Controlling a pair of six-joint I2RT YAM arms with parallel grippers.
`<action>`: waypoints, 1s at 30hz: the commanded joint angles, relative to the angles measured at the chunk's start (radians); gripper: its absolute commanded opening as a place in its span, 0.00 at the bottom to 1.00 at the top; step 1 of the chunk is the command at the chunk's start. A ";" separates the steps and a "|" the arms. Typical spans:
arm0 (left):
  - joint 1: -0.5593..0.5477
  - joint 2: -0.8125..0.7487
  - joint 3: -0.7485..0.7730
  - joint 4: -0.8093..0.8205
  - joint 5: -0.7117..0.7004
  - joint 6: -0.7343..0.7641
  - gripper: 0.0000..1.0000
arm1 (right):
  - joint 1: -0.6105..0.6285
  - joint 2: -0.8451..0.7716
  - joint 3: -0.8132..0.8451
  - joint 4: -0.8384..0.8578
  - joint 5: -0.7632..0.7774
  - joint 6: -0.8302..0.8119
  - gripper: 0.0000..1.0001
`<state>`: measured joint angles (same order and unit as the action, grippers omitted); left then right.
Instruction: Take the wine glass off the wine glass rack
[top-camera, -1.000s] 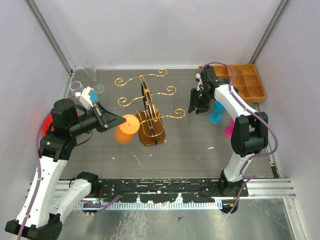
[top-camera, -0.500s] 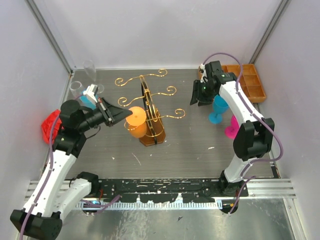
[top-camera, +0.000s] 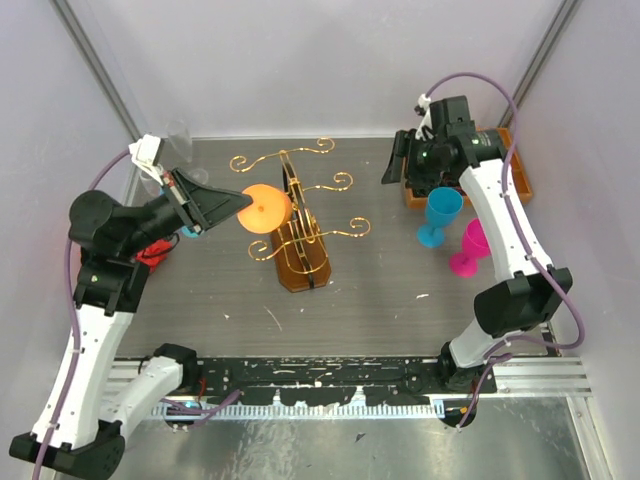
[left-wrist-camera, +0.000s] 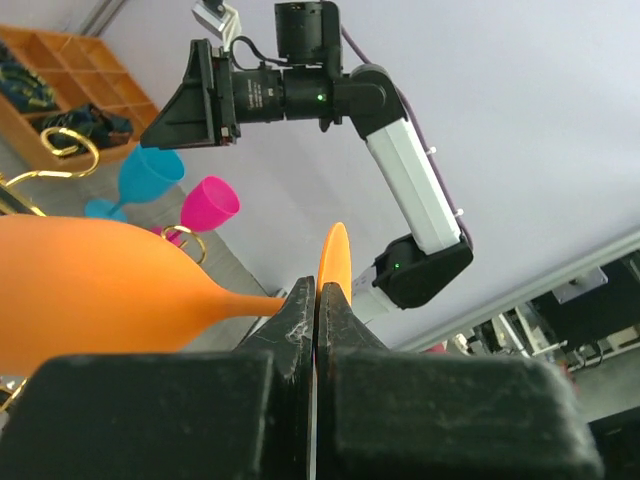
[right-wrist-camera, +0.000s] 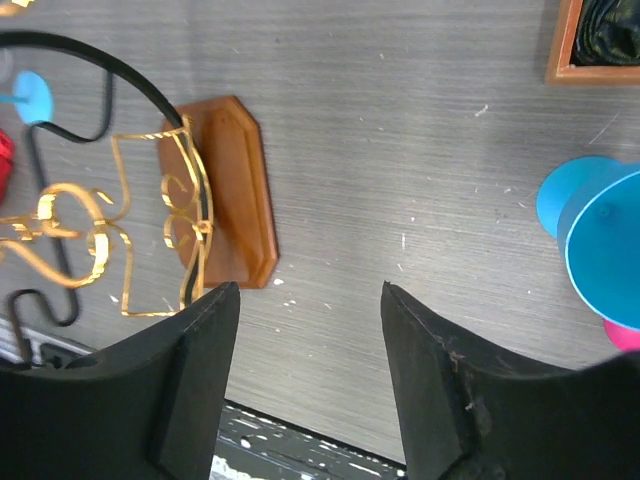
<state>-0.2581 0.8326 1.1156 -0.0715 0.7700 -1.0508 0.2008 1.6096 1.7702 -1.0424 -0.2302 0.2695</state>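
My left gripper (top-camera: 236, 203) is shut on the thin foot (left-wrist-camera: 333, 255) of the orange wine glass (top-camera: 266, 208), which lies sideways in the air with its bowl (left-wrist-camera: 90, 290) pointing at the rack. The gold wire wine glass rack (top-camera: 300, 225) stands mid-table on its brown wooden base (top-camera: 302, 272). The bowl sits against the rack's left scroll arms; whether they touch I cannot tell. My right gripper (top-camera: 397, 172) hovers high at the back right, open and holding nothing. In the right wrist view, that gripper (right-wrist-camera: 310, 290) looks down at the rack base (right-wrist-camera: 235, 190).
A blue glass (top-camera: 440, 213) and a pink glass (top-camera: 470, 245) stand upright right of the rack. Behind them lies a compartmented wooden tray (top-camera: 512, 172). Clear glasses (top-camera: 180, 140) stand at the back left corner, and a red object (top-camera: 155, 250) lies under my left arm.
My left arm has carried the orange glass upward and back, level with the rack's upper arms. My right gripper has risen away from the blue glass and opened wider.
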 joint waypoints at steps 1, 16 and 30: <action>0.000 -0.022 0.070 0.029 0.097 0.077 0.00 | -0.004 -0.093 0.185 -0.067 0.004 0.078 0.65; -0.002 0.044 0.224 0.112 0.336 0.294 0.00 | 0.343 -0.232 -0.225 0.881 -0.792 1.085 1.00; -0.002 0.054 0.231 0.100 0.396 0.320 0.00 | 0.446 -0.165 -0.271 1.223 -0.681 1.407 1.00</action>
<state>-0.2581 0.8894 1.3396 0.0383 1.1282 -0.7536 0.6144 1.4342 1.4902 0.0292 -0.9428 1.5654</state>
